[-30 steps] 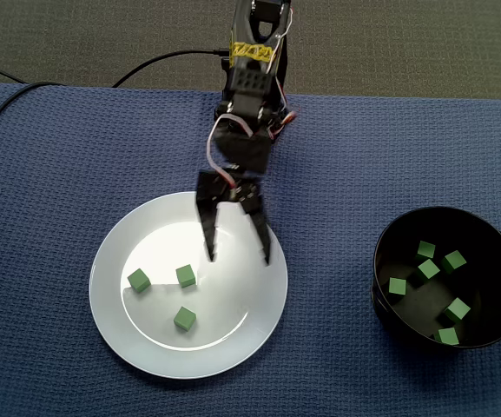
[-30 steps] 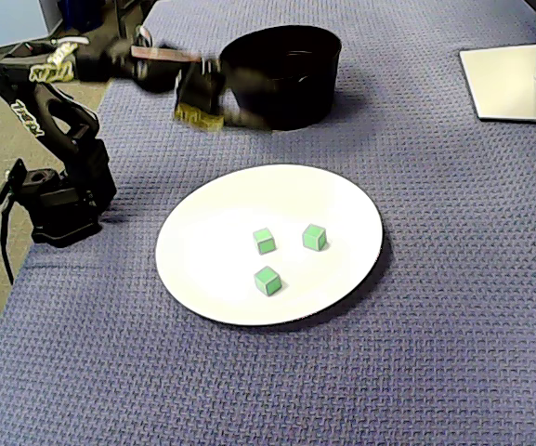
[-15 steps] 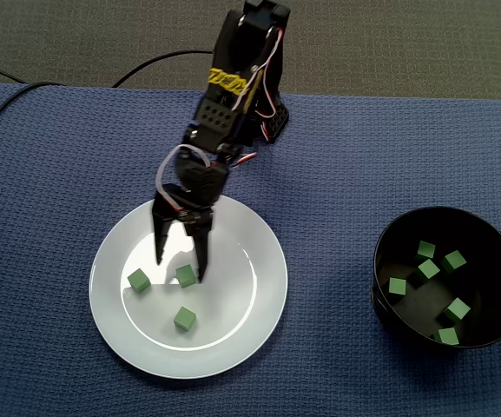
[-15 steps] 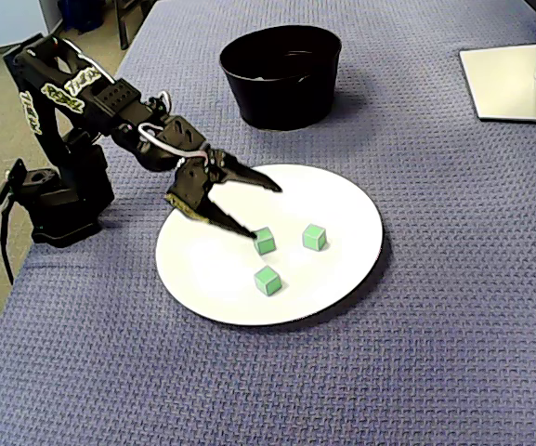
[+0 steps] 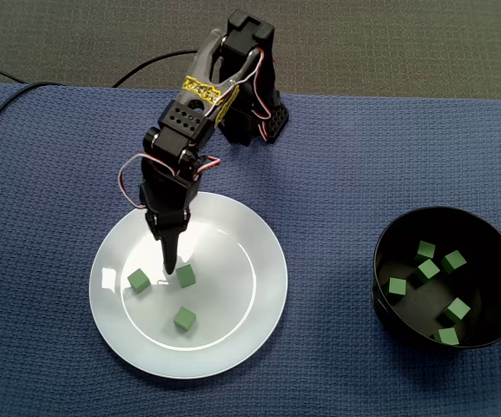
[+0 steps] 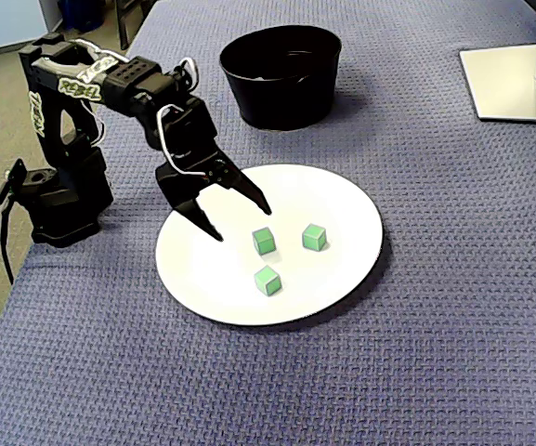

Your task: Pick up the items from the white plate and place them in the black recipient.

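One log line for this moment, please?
gripper open over plate | three green cubes on plate | none held | black bowl holds six more

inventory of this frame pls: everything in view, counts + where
small green cubes: 3, green, on the plate, apart from each other
other green cubes: 6 visible, green, inside the bowl
round white plate: 1, white, on the cloth
round black bowl: 1, black, on the cloth, apart from the plate
woven blue cloth: 1, blue, covers the table
thin black cables: 2 seen, black, near the arm base
flat white stand base: 1, white, cloth corner
robot arm: 1, black, yellow tape
gripper: 1, black, open, low over the plate, holding nothing
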Available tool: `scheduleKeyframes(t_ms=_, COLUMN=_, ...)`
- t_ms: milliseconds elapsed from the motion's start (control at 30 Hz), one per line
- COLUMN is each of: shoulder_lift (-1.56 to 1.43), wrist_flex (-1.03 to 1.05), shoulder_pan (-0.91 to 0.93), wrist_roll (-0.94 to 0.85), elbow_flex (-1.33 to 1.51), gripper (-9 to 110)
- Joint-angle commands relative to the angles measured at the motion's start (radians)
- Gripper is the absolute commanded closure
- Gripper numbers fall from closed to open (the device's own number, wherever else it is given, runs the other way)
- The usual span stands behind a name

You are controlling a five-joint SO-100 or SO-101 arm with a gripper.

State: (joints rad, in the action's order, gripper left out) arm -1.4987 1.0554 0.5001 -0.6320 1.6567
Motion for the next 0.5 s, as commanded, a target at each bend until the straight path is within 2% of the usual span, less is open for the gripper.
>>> scheduleKeyframes(t_ms=0, shoulder_lift=0.043, wrist_flex=0.104, shoulder_pan=-0.046, wrist_roll=0.095, elbow_flex=-0.138, gripper=74)
scheduleKeyframes(t_ms=467, shoulder_lift=0.298, wrist_flex=0.06, shoulder_pan=-0.133, wrist_roll=0.138, elbow_flex=-0.236, gripper=75)
